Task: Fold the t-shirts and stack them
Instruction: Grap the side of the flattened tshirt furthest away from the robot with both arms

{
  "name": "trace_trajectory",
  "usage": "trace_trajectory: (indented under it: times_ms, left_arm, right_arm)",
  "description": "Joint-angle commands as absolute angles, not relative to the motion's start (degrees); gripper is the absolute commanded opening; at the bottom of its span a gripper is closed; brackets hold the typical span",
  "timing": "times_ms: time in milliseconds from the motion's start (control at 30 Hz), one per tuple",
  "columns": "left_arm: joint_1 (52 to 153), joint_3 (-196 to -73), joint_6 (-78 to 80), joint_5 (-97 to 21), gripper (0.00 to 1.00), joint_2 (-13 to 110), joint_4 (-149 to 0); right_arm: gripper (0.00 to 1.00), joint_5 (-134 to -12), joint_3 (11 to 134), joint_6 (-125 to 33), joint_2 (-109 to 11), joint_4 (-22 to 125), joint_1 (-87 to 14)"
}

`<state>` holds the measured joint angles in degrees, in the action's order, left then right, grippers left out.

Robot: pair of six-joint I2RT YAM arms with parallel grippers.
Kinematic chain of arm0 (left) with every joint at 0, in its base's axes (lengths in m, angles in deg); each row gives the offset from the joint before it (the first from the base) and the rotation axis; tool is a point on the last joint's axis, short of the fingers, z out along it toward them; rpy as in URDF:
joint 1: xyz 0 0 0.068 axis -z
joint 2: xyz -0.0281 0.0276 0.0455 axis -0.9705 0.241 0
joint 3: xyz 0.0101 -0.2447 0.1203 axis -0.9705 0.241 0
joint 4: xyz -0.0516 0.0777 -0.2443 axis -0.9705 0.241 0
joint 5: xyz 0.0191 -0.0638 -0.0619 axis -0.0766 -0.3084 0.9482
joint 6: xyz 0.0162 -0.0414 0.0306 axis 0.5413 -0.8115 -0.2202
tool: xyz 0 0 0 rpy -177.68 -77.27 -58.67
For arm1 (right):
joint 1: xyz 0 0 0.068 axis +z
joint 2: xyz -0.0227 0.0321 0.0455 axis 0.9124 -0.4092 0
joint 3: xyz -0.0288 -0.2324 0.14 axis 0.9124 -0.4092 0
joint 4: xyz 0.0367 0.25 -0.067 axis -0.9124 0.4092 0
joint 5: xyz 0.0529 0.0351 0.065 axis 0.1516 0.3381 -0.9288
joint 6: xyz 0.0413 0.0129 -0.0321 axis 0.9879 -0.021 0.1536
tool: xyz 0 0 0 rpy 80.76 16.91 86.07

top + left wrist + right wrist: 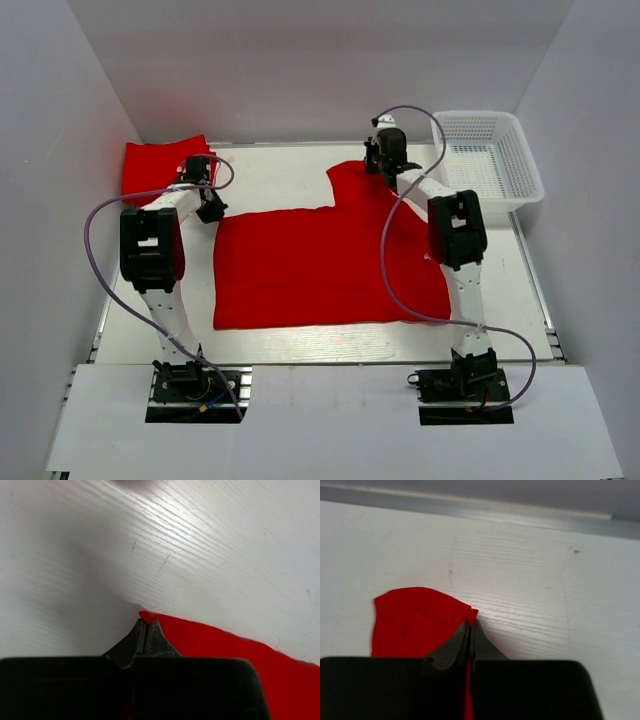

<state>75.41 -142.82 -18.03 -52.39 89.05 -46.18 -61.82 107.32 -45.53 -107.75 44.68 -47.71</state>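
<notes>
A red t-shirt (320, 265) lies spread flat over the middle of the table. My left gripper (212, 208) is shut on its far left corner; in the left wrist view the gripper (146, 621) pinches a red cloth tip (145, 614). My right gripper (383, 160) is shut on the shirt's far right part, a raised flap (352, 182); in the right wrist view the gripper (470, 623) clamps red cloth (415, 622). A second red t-shirt (158, 165), folded, lies at the far left corner.
A white mesh basket (490, 160) stands at the far right, beside the right arm. White walls close in the table on the left, right and far sides. The arm bases (195, 385) are at the near edge.
</notes>
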Motion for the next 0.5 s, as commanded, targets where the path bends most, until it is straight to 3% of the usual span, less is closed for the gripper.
trace_trajectory:
  times_ms: [0, 200, 467]
  left_arm:
    - [75.6, -144.2, -14.2, -49.3, 0.0, 82.5, -47.3]
    - [76.1, -139.1, -12.4, -44.4, 0.0, 77.3, -50.1]
    - [76.1, -132.3, -12.4, -46.6, 0.0, 71.1, -49.3]
  right_arm:
    - [0.0, -61.7, 98.2, -48.2, -96.6, 36.0, -47.5]
    - [0.0, -61.5, 80.7, -47.6, -82.8, 32.3, -47.6]
    - [0.0, -65.0, 67.6, -46.4, -69.7, 32.7, -47.0]
